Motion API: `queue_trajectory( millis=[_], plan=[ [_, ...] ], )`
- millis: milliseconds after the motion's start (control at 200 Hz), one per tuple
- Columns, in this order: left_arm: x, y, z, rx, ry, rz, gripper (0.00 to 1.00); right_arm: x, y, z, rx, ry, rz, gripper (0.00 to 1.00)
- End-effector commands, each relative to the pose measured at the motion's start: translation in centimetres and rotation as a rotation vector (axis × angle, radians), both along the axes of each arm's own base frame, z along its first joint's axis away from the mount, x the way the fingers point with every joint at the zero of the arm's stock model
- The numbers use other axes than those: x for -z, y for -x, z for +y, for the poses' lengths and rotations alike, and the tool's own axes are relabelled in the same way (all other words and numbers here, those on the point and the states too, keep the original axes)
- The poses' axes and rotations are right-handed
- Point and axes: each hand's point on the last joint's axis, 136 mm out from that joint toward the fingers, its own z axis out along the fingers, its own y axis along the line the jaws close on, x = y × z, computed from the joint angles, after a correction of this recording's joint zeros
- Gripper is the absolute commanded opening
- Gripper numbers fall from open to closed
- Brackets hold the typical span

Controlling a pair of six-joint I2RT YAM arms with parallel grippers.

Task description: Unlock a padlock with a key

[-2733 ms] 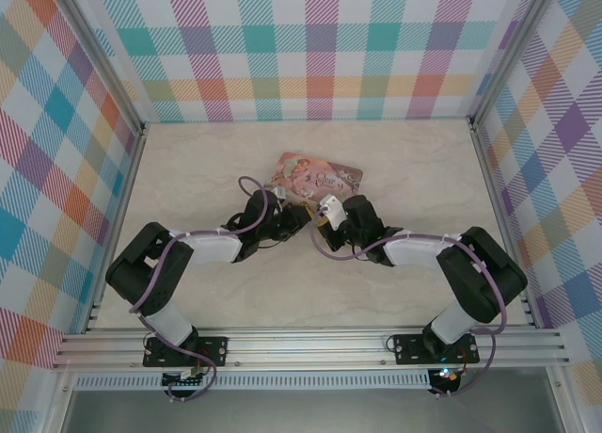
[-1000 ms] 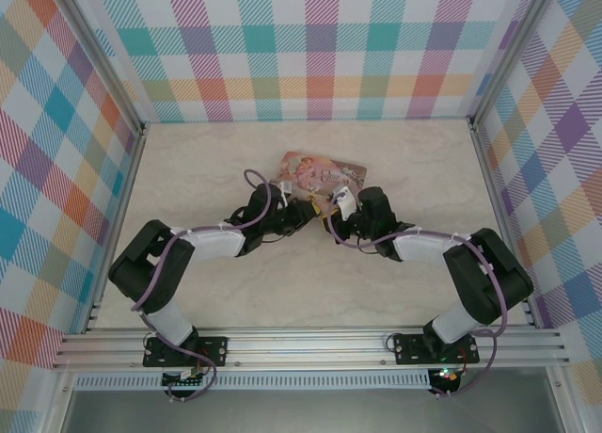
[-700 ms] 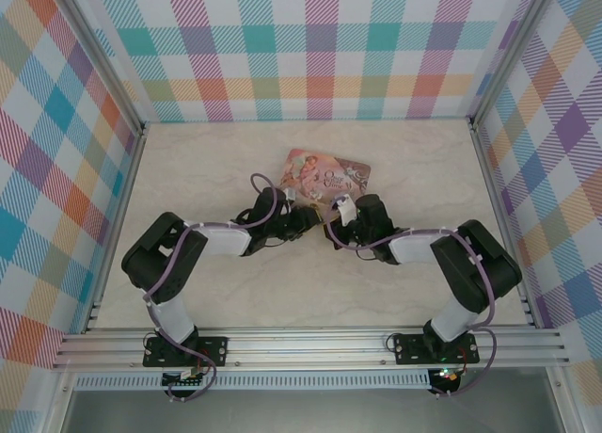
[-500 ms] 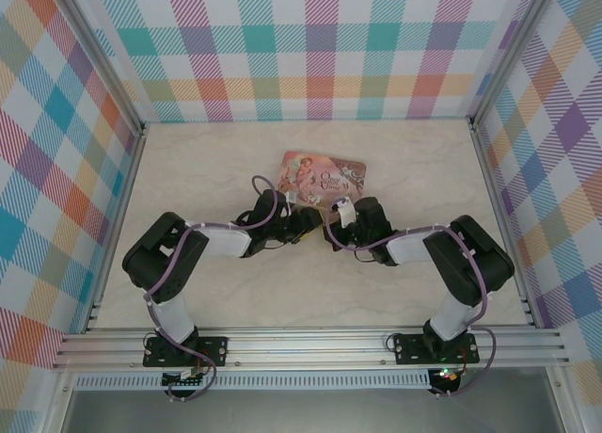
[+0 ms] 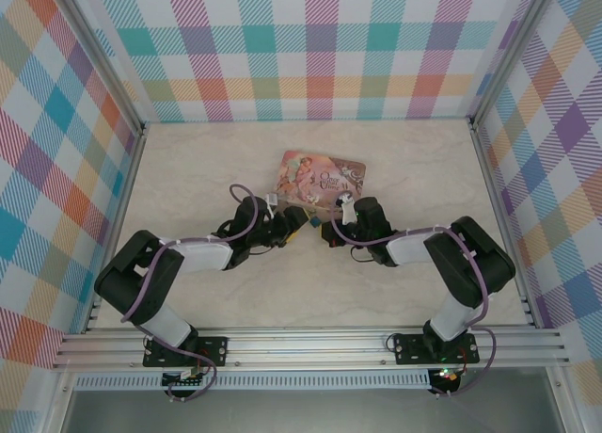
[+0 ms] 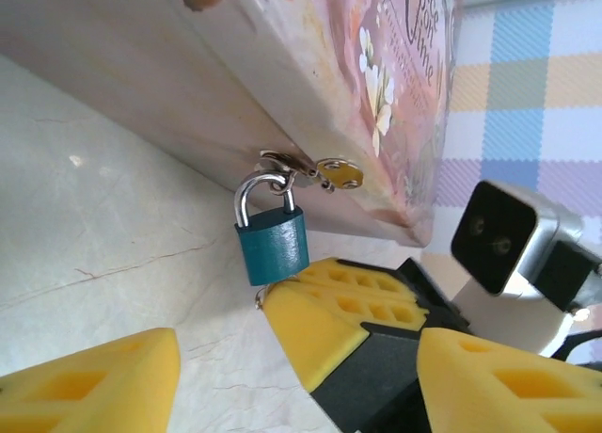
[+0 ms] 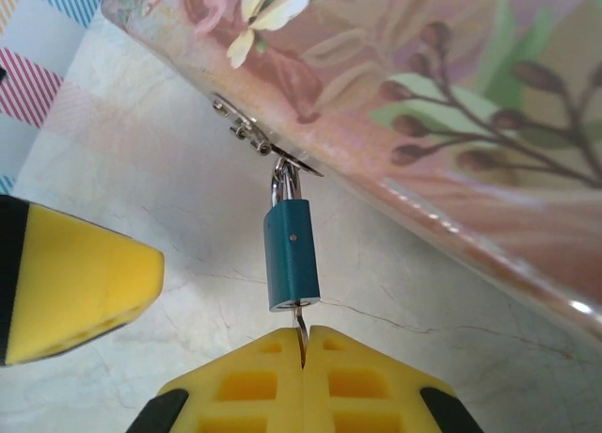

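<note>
The small blue padlock (image 7: 290, 254) hangs by its silvery shackle from the hasp on the near edge of the pink tin (image 7: 423, 104). My right gripper (image 7: 303, 350) is shut on the thin key (image 7: 299, 331), whose blade enters the keyhole in the padlock's bottom. In the left wrist view the padlock (image 6: 273, 248) hangs just above the right gripper's yellow fingers (image 6: 329, 325). My left gripper (image 6: 299, 362) is open, one finger on each side of them, touching nothing. From above, the left gripper (image 5: 295, 217) and right gripper (image 5: 325, 231) meet at the padlock (image 5: 310, 221).
The pink illustrated tin (image 5: 320, 177) lies flat on the marble-patterned table (image 5: 207, 169), just behind both grippers. Checked walls enclose the table on three sides. A small brass tag (image 6: 339, 173) hangs at the tin's hasp.
The left arm has drawn back to the left and lowered its elbow. The right gripper has stayed at the padlock's bottom with the key. The tin has shifted slightly.
</note>
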Motion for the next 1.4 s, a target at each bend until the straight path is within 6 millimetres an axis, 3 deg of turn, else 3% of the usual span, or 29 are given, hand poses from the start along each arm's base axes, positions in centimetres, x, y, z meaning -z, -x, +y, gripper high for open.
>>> queue_trajectory(
  millis=[0, 325, 745, 1070, 1265, 1395],
  plan=[
    [-1.1, -0.9, -0.3, -0.035, 0.065, -0.022, 0.63, -3.1, 0.2, 1.2, 0.014, -0.129, 0.007, 0.05],
    [0.0, -1.0, -1.3, -0.031, 0.088, 0.009, 0.6, -3.5, 0.4, 1.8, 0.043, -0.171, 0.075, 0.05],
    [1.2, -1.2, -3.6, 0.008, 0.127, 0.037, 0.4, -3.4, 1.0, 2.5, 0.039, -0.179, 0.1, 0.06],
    [1.3, -1.5, -3.6, -0.006, 0.13, 0.025, 0.21, -3.3, 1.0, 2.5, 0.045, -0.179, 0.106, 0.06],
    [1.1, -1.4, -3.4, -0.012, 0.119, 0.019, 0.04, -4.1, 1.0, 2.2, 0.054, -0.177, 0.08, 0.15],
    [0.9, -1.4, -3.2, -0.014, 0.105, 0.012, 0.0, -3.6, 1.3, 1.0, 0.073, -0.126, 0.071, 0.3]
  ],
)
